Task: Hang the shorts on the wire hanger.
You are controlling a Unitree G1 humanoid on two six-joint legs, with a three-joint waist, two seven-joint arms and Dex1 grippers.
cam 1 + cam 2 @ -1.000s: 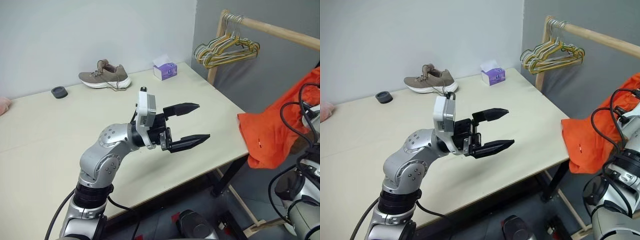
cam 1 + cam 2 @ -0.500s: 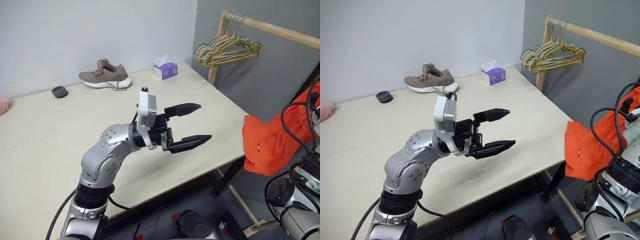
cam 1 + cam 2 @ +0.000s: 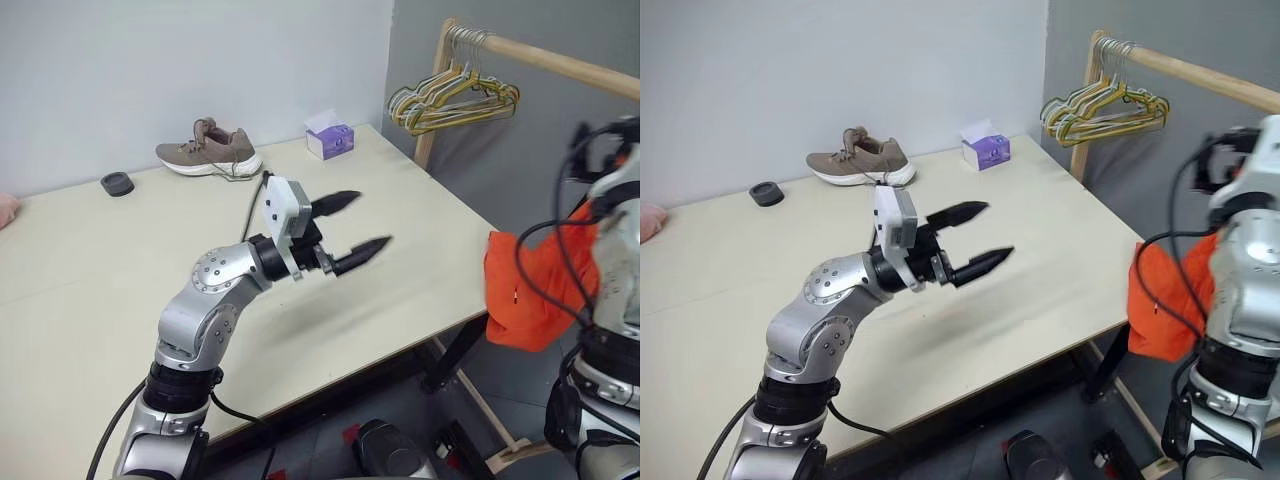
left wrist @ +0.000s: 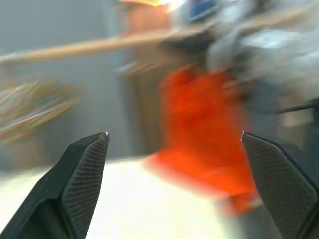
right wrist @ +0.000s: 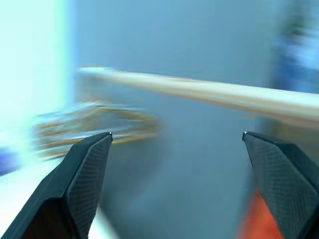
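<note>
On the far left of the table [image 3: 90, 270] lies a small black round object [image 3: 118, 184], and behind it, near the wall, a grey-brown sneaker [image 3: 208, 150]. The left gripper [image 3: 353, 223] hovers above the middle of the table with its two fingers spread wide and nothing between them. Compared with a second ago, it has gone a little back to the left and now points more toward the back of the table, away from the shorts.

Farther right, a purple tissue box [image 3: 330, 140] stands at the back edge of the table. Behind the corner, a bunch of yellow, green and pale hangers [image 3: 455, 100] hangs on the wooden rail [image 3: 560, 62]. The single dark wire hanger cannot be made out.

The bright orange shorts [image 3: 530, 290] now hang just beside the right edge of the table, next to the right arm [image 3: 615, 260]. A second ago this arm was lower and the gripper was narrower; now the arm is raised. In its wrist view the right gripper [image 5: 179, 184] is wide open and empty, pointing at the rail. The shorts seem no longer held by it, although what keeps them up cannot be told. Probably they must be grasped again before hanging.
</note>
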